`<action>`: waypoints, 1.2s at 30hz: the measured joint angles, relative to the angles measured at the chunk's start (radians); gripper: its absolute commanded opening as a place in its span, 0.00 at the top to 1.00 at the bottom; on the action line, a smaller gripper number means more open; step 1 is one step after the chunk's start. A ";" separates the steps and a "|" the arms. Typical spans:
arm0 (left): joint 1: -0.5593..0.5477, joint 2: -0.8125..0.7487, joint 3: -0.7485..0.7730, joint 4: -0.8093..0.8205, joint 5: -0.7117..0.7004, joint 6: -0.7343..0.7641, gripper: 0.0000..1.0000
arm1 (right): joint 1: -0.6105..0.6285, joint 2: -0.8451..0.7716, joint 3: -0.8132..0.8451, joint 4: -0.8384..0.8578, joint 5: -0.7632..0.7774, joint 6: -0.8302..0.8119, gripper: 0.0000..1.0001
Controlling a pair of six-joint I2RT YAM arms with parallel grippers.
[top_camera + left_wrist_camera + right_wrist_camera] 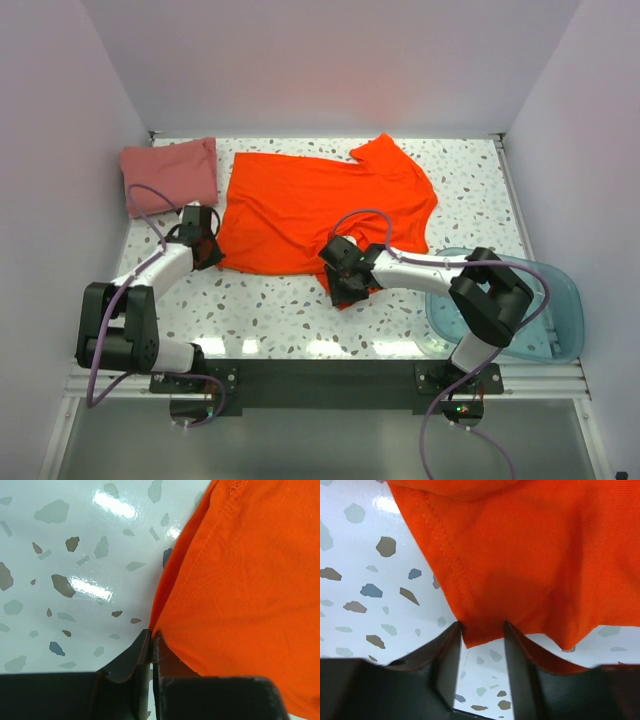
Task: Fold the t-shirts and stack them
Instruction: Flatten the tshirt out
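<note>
Overhead looks down; wrists closely face orange t-shirt (300, 205).

Table (290, 305): glossy white top, terrazzo-speckled in grey, brown and blue. Glare patches (320, 347): bright, in a row along the near edge. Back wall (320, 60), left wall (50, 150), right wall (590, 130): plain, pale lilac-white. Black mounting plate (320, 375): across the front.
</note>
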 measured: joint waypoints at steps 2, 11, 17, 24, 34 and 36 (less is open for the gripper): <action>0.002 -0.001 0.000 0.000 0.004 0.000 0.98 | 0.000 -0.001 -0.003 -0.002 0.007 0.002 0.70; 0.010 -0.015 0.001 -0.012 0.012 0.024 0.99 | 0.001 -0.055 -0.042 -0.108 0.014 0.027 1.00; 0.022 -0.048 0.010 -0.055 0.011 0.045 1.00 | 0.001 -0.231 -0.060 -0.296 -0.005 0.044 1.00; 0.026 -0.108 0.015 -0.103 0.005 0.065 1.00 | 0.002 -0.382 -0.060 -0.458 -0.038 0.061 1.00; 0.063 -0.136 0.025 -0.174 -0.013 0.109 1.00 | 0.010 -0.437 -0.056 -0.592 -0.061 0.081 1.00; 0.063 -0.136 0.036 -0.188 -0.006 0.117 1.00 | 0.010 -0.437 -0.039 -0.608 -0.061 0.085 1.00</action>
